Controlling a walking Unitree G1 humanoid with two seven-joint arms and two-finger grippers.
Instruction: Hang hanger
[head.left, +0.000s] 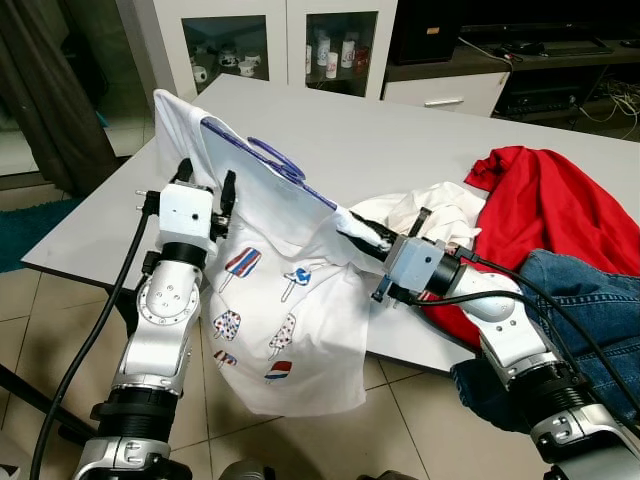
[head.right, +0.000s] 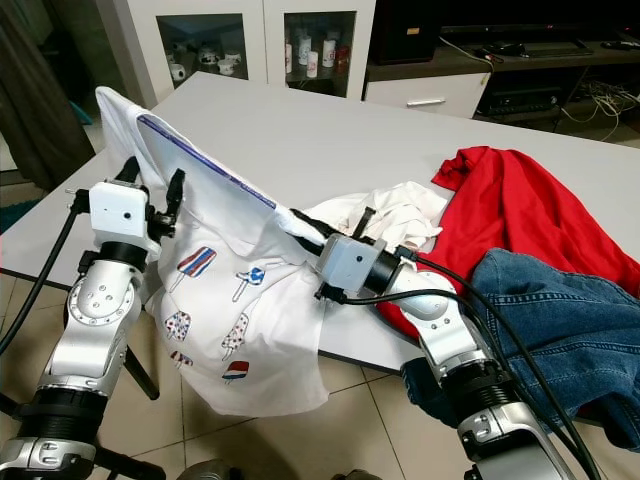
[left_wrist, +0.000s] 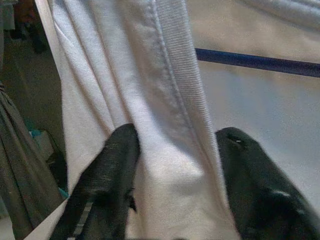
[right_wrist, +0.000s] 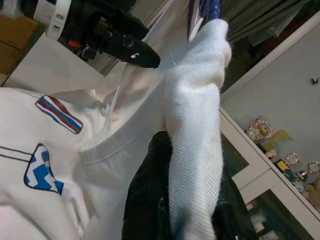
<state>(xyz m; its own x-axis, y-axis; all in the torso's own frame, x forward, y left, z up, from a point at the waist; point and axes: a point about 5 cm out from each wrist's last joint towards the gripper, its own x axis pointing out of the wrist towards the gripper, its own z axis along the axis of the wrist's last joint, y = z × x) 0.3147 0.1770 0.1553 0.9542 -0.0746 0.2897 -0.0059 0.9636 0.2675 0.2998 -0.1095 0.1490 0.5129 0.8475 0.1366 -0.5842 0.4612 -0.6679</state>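
Nearest the robot, a white T-shirt (head.left: 270, 330) printed with ice lollies drapes off the table edge toward the tiled floor (head.left: 400, 430). It hangs that way because it is held up by the right arm rather than lying flat.

The left gripper (head.left: 205, 190) is open around the shirt's left side. In the left wrist view a fold of white cloth with a ribbed band sits between its two black fingers (left_wrist: 107, 175), which stand open on either side of it. The right gripper (head.left: 362, 233) pinches the other end; in the right wrist view a bunched roll of white cloth is clamped between its fingers (right_wrist: 150, 200). Holding that end appears meant to keep the shirt open and taut.

The blue hanger (head.left: 275, 160) runs as a slanted line between the grippers, its bar inside the shirt and its hook lying on top near the collar. So the garment seems partly dressed on the hanger, not yet hung anywhere.

Further back on the grey table (head.left: 400, 130) lie another white cloth (head.left: 430, 210), a red garment (head.left: 540, 210) and jeans (head.left: 580, 300), likely waiting their turn. Beyond stands a white cabinet (head.left: 280, 40) with glass doors.
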